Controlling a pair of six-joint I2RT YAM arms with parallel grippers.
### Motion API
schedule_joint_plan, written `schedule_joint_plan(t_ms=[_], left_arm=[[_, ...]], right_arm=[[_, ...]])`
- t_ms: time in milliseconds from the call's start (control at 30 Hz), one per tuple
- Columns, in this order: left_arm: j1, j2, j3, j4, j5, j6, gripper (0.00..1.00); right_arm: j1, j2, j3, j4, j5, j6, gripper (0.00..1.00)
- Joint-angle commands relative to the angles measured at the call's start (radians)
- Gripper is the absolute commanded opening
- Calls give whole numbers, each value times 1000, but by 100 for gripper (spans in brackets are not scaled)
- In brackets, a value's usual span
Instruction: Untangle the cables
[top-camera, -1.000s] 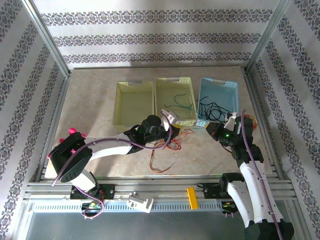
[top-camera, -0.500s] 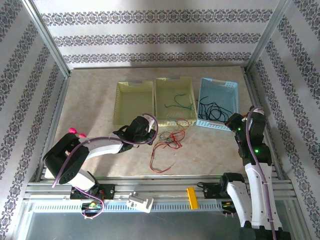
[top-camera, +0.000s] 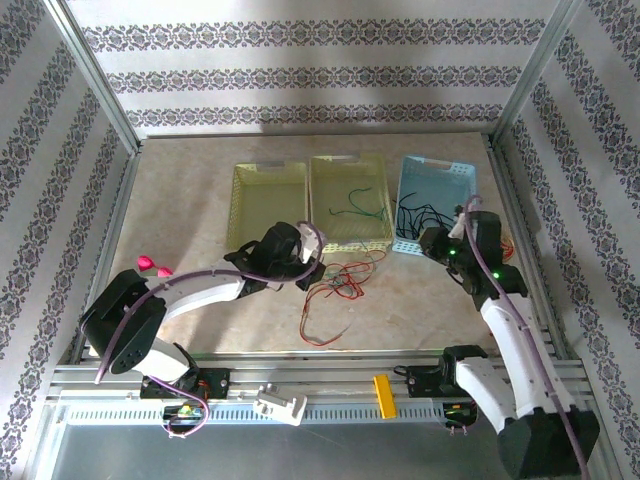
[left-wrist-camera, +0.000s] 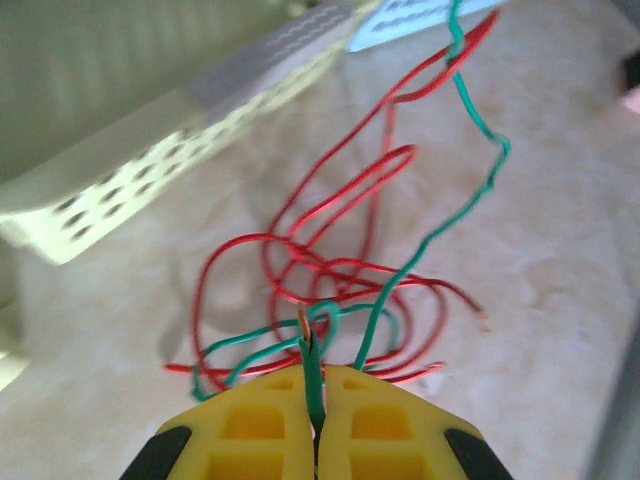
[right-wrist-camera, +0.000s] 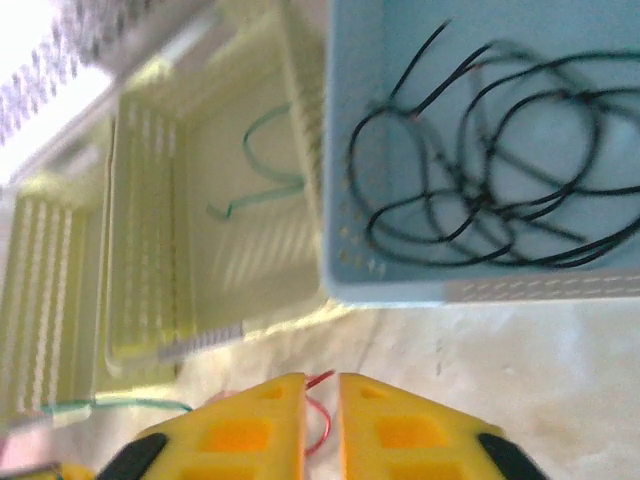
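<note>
2 grips | L grip (left-wrist-camera: 318, 400) pinching green cable (left-wrist-camera: 314, 362) | R grip (right-wrist-camera: 320, 395) slightly ajar nr blue basket (right-wrist-camera: 400, 287)

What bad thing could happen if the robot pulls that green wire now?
The left gripper is shut on the green wire, which looks woven through loops of the red wire. Pulling could tighten the tangle or drag the red wire along. Also, it holds the green wire close to its end, so the wire might slip out.
</note>
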Motion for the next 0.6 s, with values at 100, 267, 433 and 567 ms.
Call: schedule_joint_plan(t_ms=[100,267,433,567], left_arm=[[-6,47,133,-211,267,103,0],[-13,142,194,-303,305,145,0],[-20,193,201,-276,227,134,0],[-37,235,235,-308,201,154,0]], right_arm=[[156,89,-11,57,-127,-42,35],[168,93,-8,79,-85,-21,39],[166,91,20,46,-61,-43,40],[166,90,26,33,-49,-45,41]])
